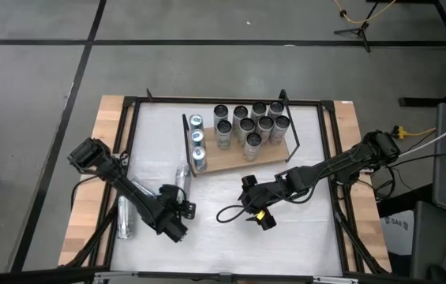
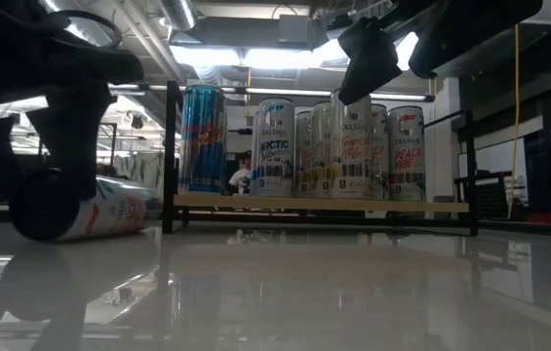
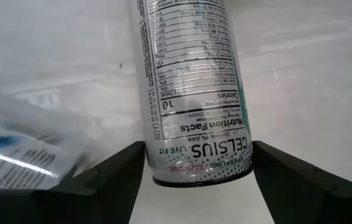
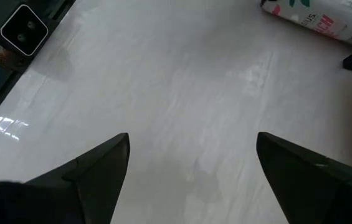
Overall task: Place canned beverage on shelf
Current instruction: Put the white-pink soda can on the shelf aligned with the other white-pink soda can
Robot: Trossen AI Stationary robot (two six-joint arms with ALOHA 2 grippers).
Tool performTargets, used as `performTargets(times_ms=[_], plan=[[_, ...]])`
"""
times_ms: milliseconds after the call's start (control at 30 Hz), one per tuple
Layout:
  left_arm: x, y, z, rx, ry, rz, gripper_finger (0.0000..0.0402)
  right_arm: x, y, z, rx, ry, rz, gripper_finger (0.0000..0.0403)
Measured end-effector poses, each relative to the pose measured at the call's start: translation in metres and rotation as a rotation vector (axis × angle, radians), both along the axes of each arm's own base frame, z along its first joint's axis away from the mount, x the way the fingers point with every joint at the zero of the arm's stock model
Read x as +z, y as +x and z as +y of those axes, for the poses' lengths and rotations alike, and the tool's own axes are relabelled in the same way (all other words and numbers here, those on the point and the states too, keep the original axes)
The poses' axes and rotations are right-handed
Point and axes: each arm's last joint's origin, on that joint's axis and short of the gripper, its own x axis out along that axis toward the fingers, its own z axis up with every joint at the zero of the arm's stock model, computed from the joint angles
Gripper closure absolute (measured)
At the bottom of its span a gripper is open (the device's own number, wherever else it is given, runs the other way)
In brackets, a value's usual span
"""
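Note:
A white Celsius can (image 3: 188, 81) lies on its side on the white table, just off the shelf's left end (image 1: 181, 180). My left gripper (image 1: 180, 207) is part open around the can's near end (image 3: 197, 165). The shelf (image 1: 230, 162), a light-brown board with black wire ends, stands at the far middle and carries several upright cans (image 1: 250, 126) (image 2: 353, 146). My right gripper (image 1: 256, 211) hovers open over bare table in front of the shelf, nothing between its fingers (image 4: 191, 165). My left gripper has the can's near end (image 3: 163, 168) between its two fingers, one on each side of the round wall. The fingers (image 3: 123, 171) slant down from the table's left side and lie along the can. The can rests on its side, label panel up.
A second can (image 1: 125, 217) lies on its side at the table's left edge, beside my left arm. The black table frame (image 1: 329, 158) runs along the sides. There is bare table between the two grippers and along the near edge (image 1: 223, 244).

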Motion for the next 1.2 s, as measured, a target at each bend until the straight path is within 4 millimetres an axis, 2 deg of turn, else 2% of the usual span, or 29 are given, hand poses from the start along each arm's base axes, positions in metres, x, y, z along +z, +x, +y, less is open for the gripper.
performTargets(times_ms=[200,1200], plan=[[0.0,0.0042,0.0059,-0.019,0.009,0.017,0.012,0.0,-0.0001,0.0001,0.0,0.0,0.0,0.0059],[0.001,0.0064,0.0061,-0.042,0.055,-0.024,0.012,0.0,0.0,0.0001,0.0,0.0,0.0,0.0059]])
